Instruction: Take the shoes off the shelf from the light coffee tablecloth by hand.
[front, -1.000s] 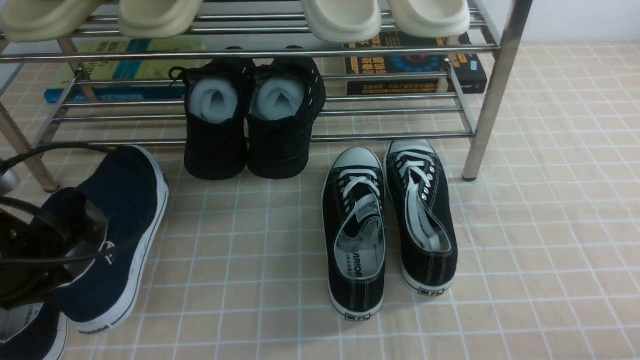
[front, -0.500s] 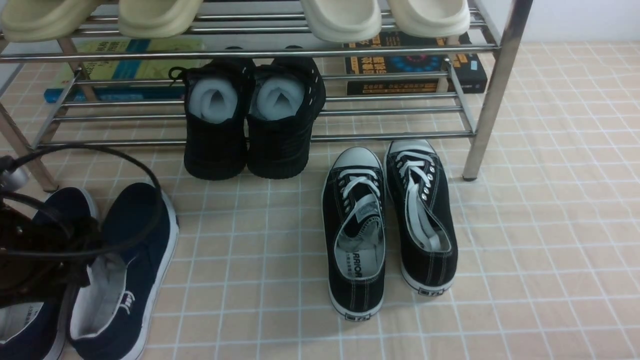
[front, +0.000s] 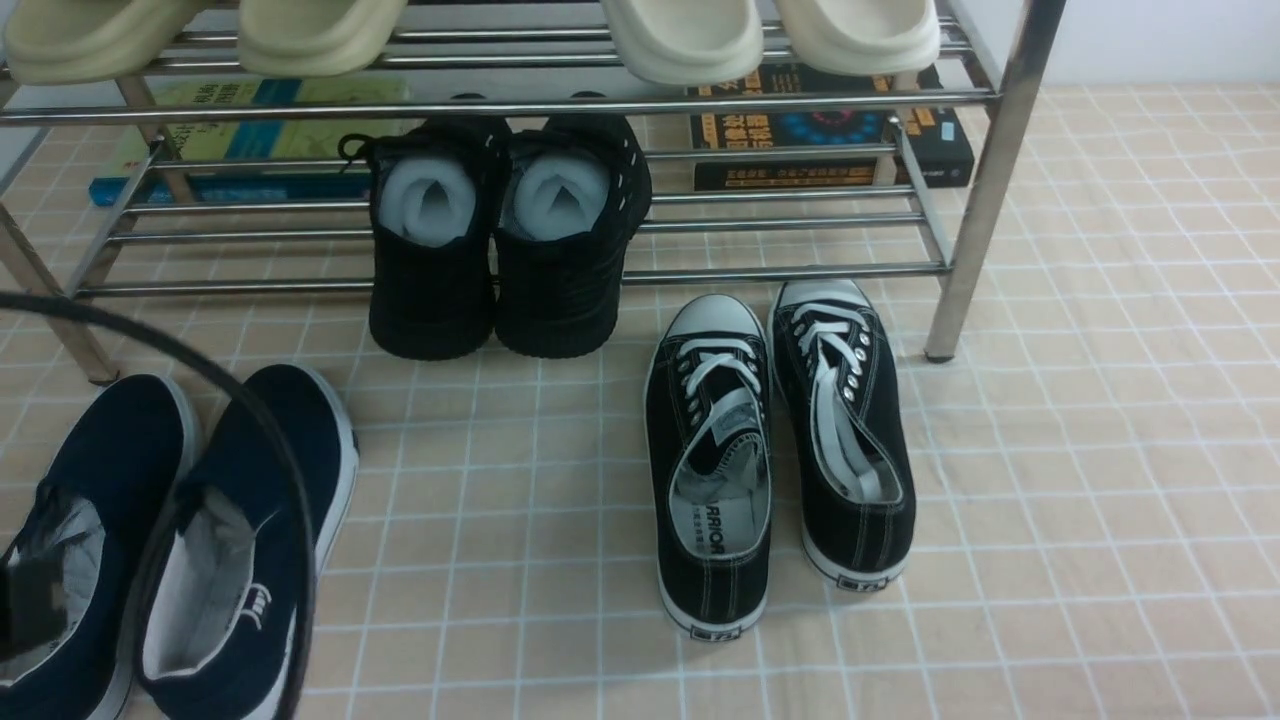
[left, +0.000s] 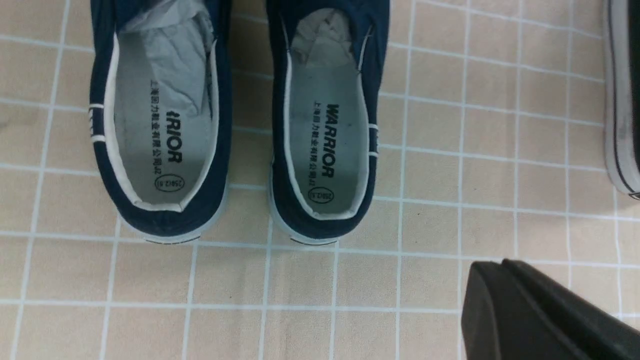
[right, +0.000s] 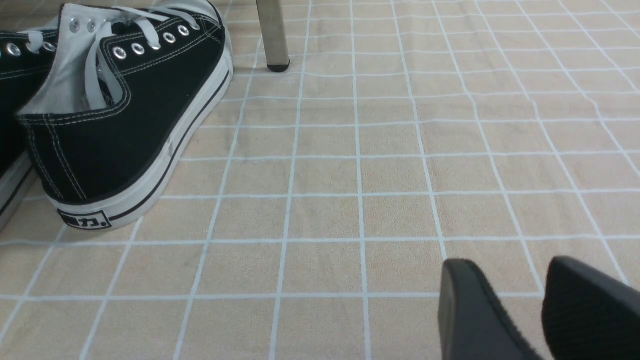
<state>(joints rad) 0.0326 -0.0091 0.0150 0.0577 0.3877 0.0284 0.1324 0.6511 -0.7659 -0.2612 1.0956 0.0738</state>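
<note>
The two navy slip-on shoes (front: 270, 450) stand side by side, toes toward the shelf, on the light coffee tablecloth (front: 1050, 500) at the near left, in front of the steel shelf (front: 985, 180). The left wrist view looks down on their white insoles (left: 327, 125). My left gripper (left: 505, 270) is behind their heels, apart from them, fingers pressed together and empty. In the front view only its black cable (front: 290, 520) clearly shows. My right gripper (right: 505, 265) is open and empty over bare cloth, to the right of the lace-up sneakers; it is out of the front view.
All-black shoes stuffed with white foam (front: 500, 250) sit on the shelf's lower tier. Black lace-up sneakers (front: 780, 450) stand on the cloth by the right shelf leg (right: 272, 35). Cream slippers (front: 680, 35) lie on the top tier. Books (front: 830, 130) lie behind the shelf.
My left gripper carried the second navy shoe down beside the first, let it go and drew back to the left edge of the front view. The right arm has not visibly moved.
</note>
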